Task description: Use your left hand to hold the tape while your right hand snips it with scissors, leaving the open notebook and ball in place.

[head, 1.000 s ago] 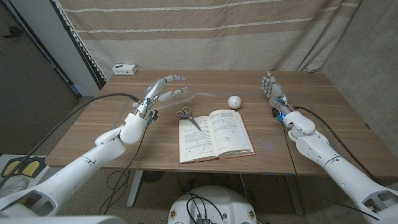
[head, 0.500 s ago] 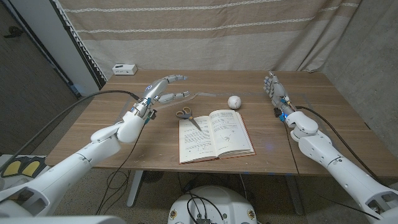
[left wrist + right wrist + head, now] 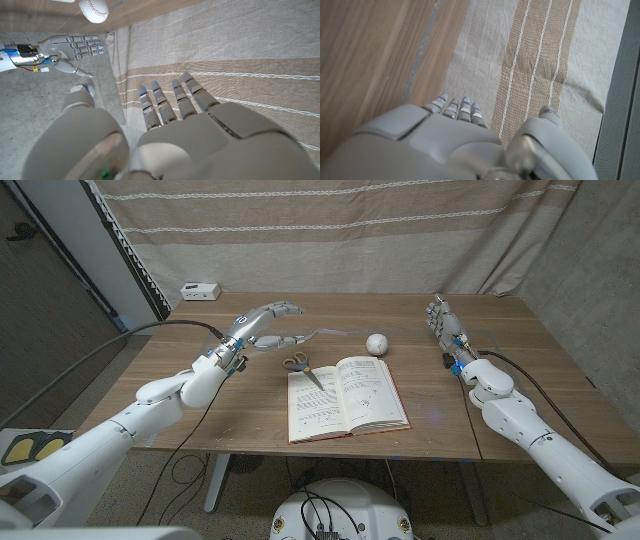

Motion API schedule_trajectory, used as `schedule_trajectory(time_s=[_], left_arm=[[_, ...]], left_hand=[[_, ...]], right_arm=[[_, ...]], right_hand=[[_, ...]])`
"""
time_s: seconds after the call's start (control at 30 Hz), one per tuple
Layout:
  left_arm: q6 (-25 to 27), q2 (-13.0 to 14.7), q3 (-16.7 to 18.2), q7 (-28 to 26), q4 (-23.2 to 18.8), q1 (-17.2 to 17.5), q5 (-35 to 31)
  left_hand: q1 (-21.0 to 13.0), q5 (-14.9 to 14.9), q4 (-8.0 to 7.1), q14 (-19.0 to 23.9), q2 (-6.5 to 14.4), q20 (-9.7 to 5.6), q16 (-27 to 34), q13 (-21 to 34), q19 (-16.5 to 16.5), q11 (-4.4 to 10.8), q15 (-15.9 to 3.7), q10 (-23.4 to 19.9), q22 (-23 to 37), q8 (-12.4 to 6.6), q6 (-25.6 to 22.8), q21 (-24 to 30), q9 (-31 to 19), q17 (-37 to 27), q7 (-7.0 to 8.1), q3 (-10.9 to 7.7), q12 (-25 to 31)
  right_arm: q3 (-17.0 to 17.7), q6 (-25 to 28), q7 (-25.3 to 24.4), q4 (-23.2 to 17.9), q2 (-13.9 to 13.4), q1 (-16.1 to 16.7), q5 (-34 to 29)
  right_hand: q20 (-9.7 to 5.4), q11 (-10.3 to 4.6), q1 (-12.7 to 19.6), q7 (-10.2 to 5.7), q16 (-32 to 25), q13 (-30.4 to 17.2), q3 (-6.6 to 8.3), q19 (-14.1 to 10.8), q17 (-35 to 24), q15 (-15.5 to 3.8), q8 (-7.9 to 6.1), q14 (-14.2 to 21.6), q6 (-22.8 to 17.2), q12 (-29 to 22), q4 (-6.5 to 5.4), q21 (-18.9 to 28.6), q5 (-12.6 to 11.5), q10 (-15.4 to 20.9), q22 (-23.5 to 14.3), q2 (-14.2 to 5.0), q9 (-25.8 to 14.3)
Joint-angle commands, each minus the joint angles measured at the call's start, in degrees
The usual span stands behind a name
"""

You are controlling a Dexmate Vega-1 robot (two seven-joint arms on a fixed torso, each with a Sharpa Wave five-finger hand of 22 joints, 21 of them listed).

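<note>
A clear strip of tape point(image 3: 328, 332) lies on the table behind the scissors. My left hand point(image 3: 262, 326) hovers just left of it, fingers spread and stretched toward its near end, holding nothing; contact is unclear. The scissors point(image 3: 297, 364), grey-handled, lie with their blades on the open notebook point(image 3: 345, 393). The white ball point(image 3: 376, 343) sits behind the notebook, and the left wrist view has the ball point(image 3: 93, 7) too. My right hand point(image 3: 440, 323) stands upright at the right side, fingers apart and empty. The left wrist view looks over my left hand point(image 3: 175, 120) toward my right hand point(image 3: 67, 47).
A small white box point(image 3: 200, 290) sits at the table's back left corner. A striped curtain point(image 3: 330, 230) hangs close behind the table. In the right wrist view my right hand point(image 3: 455, 135) is near the table's back edge point(image 3: 422, 50).
My left arm has shifted only a little, keeping the fingertips by the tape's end. The right hand, scissors, notebook and ball have stayed put.
</note>
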State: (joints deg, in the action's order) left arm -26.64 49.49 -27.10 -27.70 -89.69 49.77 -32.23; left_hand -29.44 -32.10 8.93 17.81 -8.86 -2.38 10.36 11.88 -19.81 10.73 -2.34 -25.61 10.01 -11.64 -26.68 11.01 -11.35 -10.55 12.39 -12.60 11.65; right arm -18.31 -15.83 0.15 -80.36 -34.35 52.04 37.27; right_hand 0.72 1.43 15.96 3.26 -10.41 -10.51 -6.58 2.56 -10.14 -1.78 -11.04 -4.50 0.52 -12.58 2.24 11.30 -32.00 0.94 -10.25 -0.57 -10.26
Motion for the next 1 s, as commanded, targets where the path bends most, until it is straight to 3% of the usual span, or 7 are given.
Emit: schedule_trajectory(time_s=[0.03,0.27,0.43,1.0], left_arm=[[1.25,2.26,-0.21,-0.68,-1.46,0.40,-3.93],[1.56,2.93,-0.68,-1.35,-2.27,-0.12,-6.23],[2.10,3.05,-1.06,-2.55,-2.67,-0.46,-8.12],[4.47,4.39,-2.61,-0.77,-4.79,-0.90,-11.27]], left_hand=[[-1.38,-0.50,0.22,0.15,0.11,-6.78,0.27,0.10,0.18,0.43,-10.25,-0.96,0.09,-0.29,-0.27,-0.03,-0.26,-0.12,0.10,0.02,0.67],[-1.99,-0.69,0.24,0.66,0.13,-6.94,0.54,0.30,0.26,0.78,-10.28,-1.81,0.08,-0.44,-0.49,-0.02,-0.29,-0.17,0.09,-0.02,1.14],[-1.97,-1.18,-0.30,2.07,0.02,-7.37,1.03,0.74,-0.01,0.95,-10.32,-4.95,0.14,-0.56,-0.55,0.21,-0.33,-0.27,-0.20,0.53,2.52],[-3.24,-1.82,-0.14,2.32,0.23,-8.06,0.75,0.70,-0.66,1.03,-10.41,-3.08,0.13,-0.58,-0.31,0.30,-0.38,-0.23,0.04,0.64,1.52]], right_arm=[[-0.08,0.99,0.70,-0.20,-1.05,-0.15,-0.35],[0.00,0.62,1.05,0.49,-0.78,-0.38,-0.10],[0.29,0.26,1.00,0.71,-0.80,-0.19,0.06],[0.98,-1.58,2.15,1.92,-0.52,0.50,1.00]], right_hand=[[0.14,0.23,0.78,-0.07,-0.02,-0.26,-0.47,0.48,-0.12,-0.02,0.02,-0.50,0.28,-0.11,0.03,-0.05,-0.28,-0.24,-0.13,-0.28,-0.27],[0.06,0.19,0.81,-0.11,-0.01,-0.26,-0.55,0.65,-0.12,-0.11,0.06,-0.55,0.41,-0.05,0.06,-0.11,-0.32,-0.36,-0.12,-0.30,-0.27],[0.00,0.03,0.83,-0.14,0.00,-0.25,-0.62,0.66,-0.11,-0.14,0.07,-0.60,0.45,0.01,0.08,-0.10,-0.35,-0.49,-0.12,-0.30,-0.27],[-0.07,-0.10,0.95,-0.19,0.03,-0.25,-0.81,0.78,-0.10,-0.21,0.06,-0.80,0.54,0.09,0.15,-0.11,-0.46,-0.63,-0.12,-0.37,-0.27]])
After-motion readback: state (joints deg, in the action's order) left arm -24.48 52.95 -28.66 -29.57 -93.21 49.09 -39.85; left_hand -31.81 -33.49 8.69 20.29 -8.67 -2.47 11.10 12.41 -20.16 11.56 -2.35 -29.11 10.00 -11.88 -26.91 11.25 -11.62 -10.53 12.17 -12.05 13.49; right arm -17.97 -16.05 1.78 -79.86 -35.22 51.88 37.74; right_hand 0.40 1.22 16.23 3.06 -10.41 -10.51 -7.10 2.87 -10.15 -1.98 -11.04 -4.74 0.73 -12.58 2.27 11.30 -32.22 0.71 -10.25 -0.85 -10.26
